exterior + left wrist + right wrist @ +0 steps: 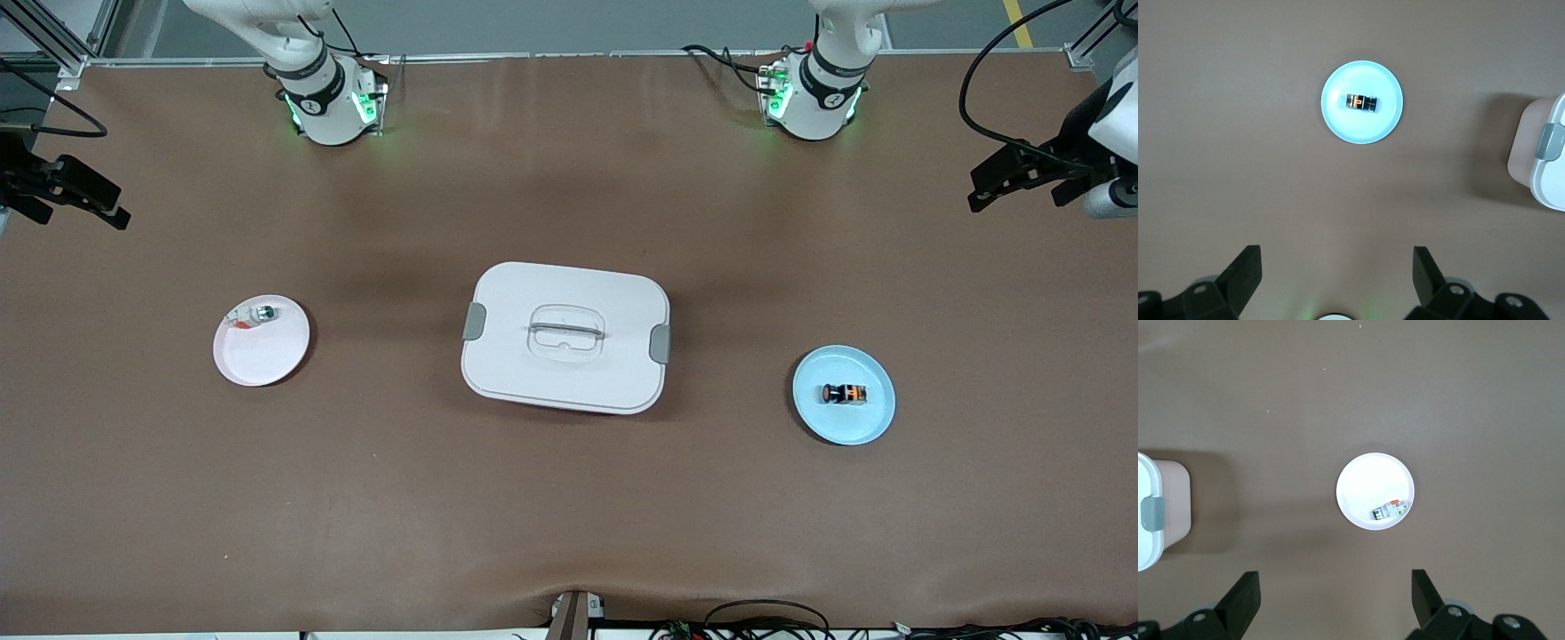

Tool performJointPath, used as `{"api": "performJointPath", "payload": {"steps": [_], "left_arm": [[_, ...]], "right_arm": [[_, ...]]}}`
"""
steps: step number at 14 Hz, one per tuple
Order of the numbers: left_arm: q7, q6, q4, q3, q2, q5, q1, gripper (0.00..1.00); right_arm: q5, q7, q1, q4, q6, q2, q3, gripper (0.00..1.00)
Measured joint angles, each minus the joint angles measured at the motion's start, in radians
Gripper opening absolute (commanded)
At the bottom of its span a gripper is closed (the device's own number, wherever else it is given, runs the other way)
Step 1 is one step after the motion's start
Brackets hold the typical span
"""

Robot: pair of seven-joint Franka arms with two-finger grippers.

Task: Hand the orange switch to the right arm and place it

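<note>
The orange switch [845, 393] lies on a blue plate [876, 425] — left gripper [1022, 178] and right gripper [67, 191] hang wide open, empty, over the table's ends.

On the brown bench [569, 498]: two round plates, one pale blue [876, 422] and one white [258, 360]; one white lidded plastic box [565, 338]; one black-and-orange switch [844, 393]; one small white-and-silver part [258, 314].
</note>
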Motion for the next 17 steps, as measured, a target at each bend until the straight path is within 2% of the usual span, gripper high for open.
{"api": "performJointPath", "payload": {"steps": [6,11,14,17], "left_arm": [[0.0,0.0,-0.002,0.003,0.014,0.001,0.004,1.0],[0.0,0.06,-0.008,0.004,0.116,0.045,0.004,1.0],[0.0,0.159,-0.039,0.004,0.184,0.055,0.013,1.0],[0.003,0.346,-0.153,0.004,0.208,0.055,0.023,1.0]], "right_arm": [[-0.001,-0.017,0.0,-0.001,0.0,-0.001,-0.001,1.0],[-0.001,-0.011,0.0,-0.002,-0.002,-0.001,-0.001,1.0],[0.0,-0.01,0.0,-0.004,-0.002,-0.001,-0.001,1.0],[0.0,-0.009,0.0,-0.007,-0.003,-0.002,-0.001,1.0]]}}
